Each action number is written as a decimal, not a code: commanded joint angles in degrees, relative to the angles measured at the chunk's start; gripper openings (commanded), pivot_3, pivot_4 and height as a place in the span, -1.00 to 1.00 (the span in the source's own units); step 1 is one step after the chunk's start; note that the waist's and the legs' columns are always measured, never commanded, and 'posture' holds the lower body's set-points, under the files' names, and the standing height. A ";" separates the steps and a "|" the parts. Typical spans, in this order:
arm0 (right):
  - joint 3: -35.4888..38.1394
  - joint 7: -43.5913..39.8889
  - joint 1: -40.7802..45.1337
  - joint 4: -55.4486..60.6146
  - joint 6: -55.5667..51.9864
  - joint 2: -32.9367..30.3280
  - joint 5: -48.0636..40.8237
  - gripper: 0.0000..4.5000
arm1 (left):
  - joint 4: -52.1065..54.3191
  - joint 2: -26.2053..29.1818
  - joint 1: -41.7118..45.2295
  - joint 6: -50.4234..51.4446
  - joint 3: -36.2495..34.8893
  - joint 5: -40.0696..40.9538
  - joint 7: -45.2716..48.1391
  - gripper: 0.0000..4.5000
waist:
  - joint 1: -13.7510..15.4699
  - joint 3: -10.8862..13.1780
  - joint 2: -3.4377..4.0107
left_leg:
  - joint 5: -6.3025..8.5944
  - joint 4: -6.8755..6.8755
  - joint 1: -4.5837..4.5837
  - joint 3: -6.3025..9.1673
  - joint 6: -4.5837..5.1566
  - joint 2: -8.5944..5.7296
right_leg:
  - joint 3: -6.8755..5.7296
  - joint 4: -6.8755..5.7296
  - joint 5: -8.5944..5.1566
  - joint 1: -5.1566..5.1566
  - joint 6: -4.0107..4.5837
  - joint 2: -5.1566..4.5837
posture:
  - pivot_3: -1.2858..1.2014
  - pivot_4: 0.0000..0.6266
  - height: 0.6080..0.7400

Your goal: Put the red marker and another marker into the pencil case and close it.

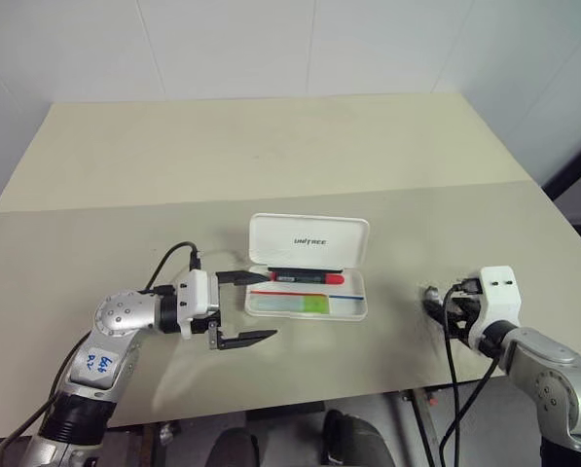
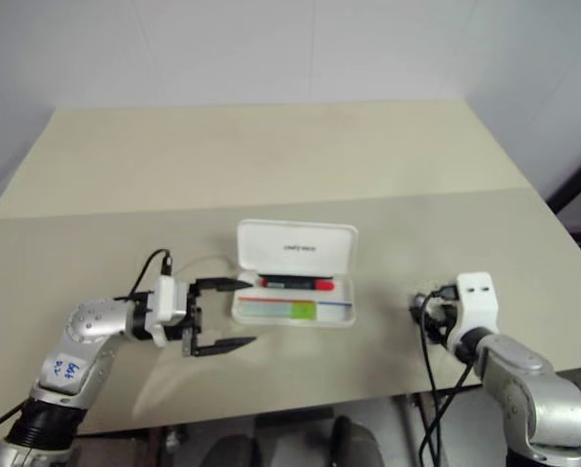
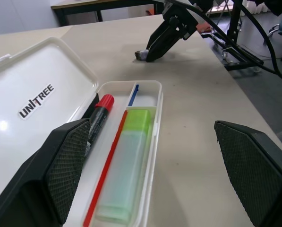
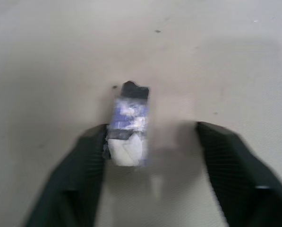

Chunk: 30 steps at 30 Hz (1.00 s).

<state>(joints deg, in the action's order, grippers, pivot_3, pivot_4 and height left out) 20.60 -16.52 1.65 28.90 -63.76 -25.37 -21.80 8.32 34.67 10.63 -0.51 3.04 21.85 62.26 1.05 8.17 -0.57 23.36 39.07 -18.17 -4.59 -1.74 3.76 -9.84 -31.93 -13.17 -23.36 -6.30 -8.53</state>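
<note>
In the left eye view the pencil case (image 1: 308, 268) lies open at frame centre, the red marker (image 1: 307, 277) and the green-capped marker (image 1: 300, 305) already in its tray, but closing must wait until the eraser at the right gripper is in; the left gripper (image 1: 254, 307) stands wide just left of it. The left wrist view shows its lid upright at upper left, needing a push over. In the right wrist view the right gripper (image 4: 150, 161) straddles a small eraser-like lump (image 4: 127, 127), fingers apart, lower centre.

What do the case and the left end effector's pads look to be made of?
Case: probably hard white plastic, glossy, with a light glint on its lid and thin moulded walls. Left end effector pads: black, matte, probably rubber, with a fine cross-hatched grip texture.
</note>
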 commanded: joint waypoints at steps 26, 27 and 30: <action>-19.25 -45.46 11.26 -15.30 30.90 -28.65 -1.15 -0.84 | 3.42 1.27 -2.81 -2.17 -3.03 -0.97 -3.24 1.00 | -1.12 0.06 0.06 | 0.11 0.00 0.11 -0.02 0.22 -0.02 | -0.03 0.13 0.02 -0.05 0.00 0.01 | 0.03 -0.52 1.00; -20.77 -47.25 12.56 -16.32 32.48 -28.06 -0.78 -0.84 | 4.52 1.53 -3.76 -1.67 -3.35 -0.83 -3.55 1.00 | -1.13 0.07 0.07 | 0.12 0.00 0.12 -0.02 0.23 -0.01 | -0.04 0.14 0.02 -0.04 -0.01 0.01 | 0.03 -0.52 1.00; -25.07 -50.58 15.65 -19.14 36.09 -26.35 0.94 -0.84 | 6.61 2.03 -5.41 -0.36 -3.92 -0.66 -4.34 1.00 | -1.11 0.08 0.07 | 0.12 0.03 0.13 -0.06 0.23 -0.02 | -0.06 0.16 0.03 -0.04 -0.01 0.01 | 0.03 -0.52 1.00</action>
<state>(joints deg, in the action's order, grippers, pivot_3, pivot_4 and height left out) -2.97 -64.98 15.91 10.38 -30.41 -52.47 -21.53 12.02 36.31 5.69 -1.33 0.23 20.41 58.68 -0.06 8.25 -0.49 23.47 39.11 -18.06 -4.66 -1.52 3.75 -9.89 -31.76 -13.15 -23.40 -6.32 -8.52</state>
